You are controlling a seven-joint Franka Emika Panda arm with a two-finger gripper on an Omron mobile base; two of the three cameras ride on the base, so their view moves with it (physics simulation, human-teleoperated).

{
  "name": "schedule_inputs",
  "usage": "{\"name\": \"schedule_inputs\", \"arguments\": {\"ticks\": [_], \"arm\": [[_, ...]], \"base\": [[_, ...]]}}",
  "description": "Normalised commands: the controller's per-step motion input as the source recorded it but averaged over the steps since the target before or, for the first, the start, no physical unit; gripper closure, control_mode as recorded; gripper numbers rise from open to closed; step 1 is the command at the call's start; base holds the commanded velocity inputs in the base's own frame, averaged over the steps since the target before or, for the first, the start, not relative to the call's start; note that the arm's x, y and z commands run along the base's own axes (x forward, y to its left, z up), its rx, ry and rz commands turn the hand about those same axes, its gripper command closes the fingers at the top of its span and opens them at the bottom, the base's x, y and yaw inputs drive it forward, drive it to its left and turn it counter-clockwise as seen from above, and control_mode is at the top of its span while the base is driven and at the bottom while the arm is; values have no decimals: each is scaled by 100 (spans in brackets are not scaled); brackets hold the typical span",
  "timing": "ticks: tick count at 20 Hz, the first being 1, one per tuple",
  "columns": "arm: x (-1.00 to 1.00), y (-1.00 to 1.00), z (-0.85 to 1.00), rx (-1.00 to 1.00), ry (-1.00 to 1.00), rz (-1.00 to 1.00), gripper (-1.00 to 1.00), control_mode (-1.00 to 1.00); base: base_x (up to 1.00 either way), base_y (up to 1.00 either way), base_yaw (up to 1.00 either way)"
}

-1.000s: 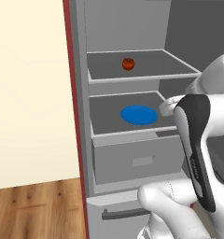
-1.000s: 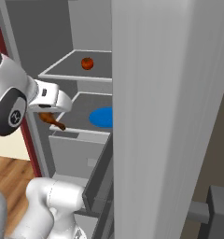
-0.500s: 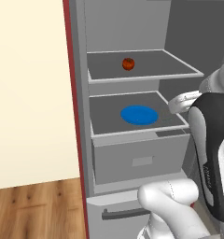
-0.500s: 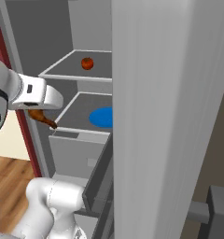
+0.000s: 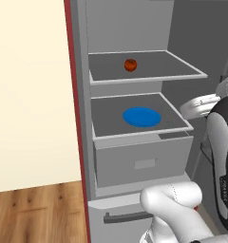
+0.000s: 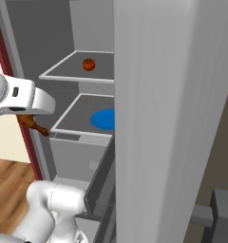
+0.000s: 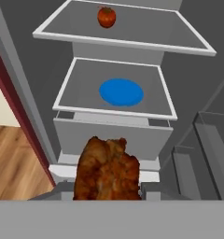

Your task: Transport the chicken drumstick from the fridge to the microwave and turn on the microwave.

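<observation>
**Drumstick in the jaws, clear of the fridge shelves**

Chicken drumstick (image 7: 108,169) clamped between the jaws, about half open around the meat. Seen along the hand: bulky brown end close to the camera, sitting right between the finger tips, which show on either side. Seen from the right base camera: drumstick (image 6: 34,124) hanging just under the white hand, long axis slanting down toward the fridge (image 6: 78,142), thin end lowest and nearest the drawer front.

Held outside the fridge cavity, in front of the middle shelf and near the dark red side edge (image 6: 14,95). Apart from the shelf lip, as far as can be told. Blue plate (image 7: 121,92) lying bare on the middle shelf; red-orange fruit (image 7: 106,17) on the shelf above, well apart from the hand.

Microwave somewhere away from this side. Probably a carry next: hand and meat drawn back and swung away from the open fridge door (image 6: 168,118). Main risk, judging from the slant: the low thin end catching the drawer front or red edge during the turn.
</observation>
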Motion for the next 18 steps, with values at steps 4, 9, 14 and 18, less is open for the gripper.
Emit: {"name": "schedule_inputs", "arguments": {"ticks": [4,9,14,18], "arm": [[-4,0,0,0,0,0,100,-100],[0,0,0,0,0,0,100,-100],[-2,0,0,0,0,0,100,100],[0,0,0,0,0,0,100,100]], "base": [[0,0,0],[0,0,0],[-14,0,0],[-52,1,0]]}}
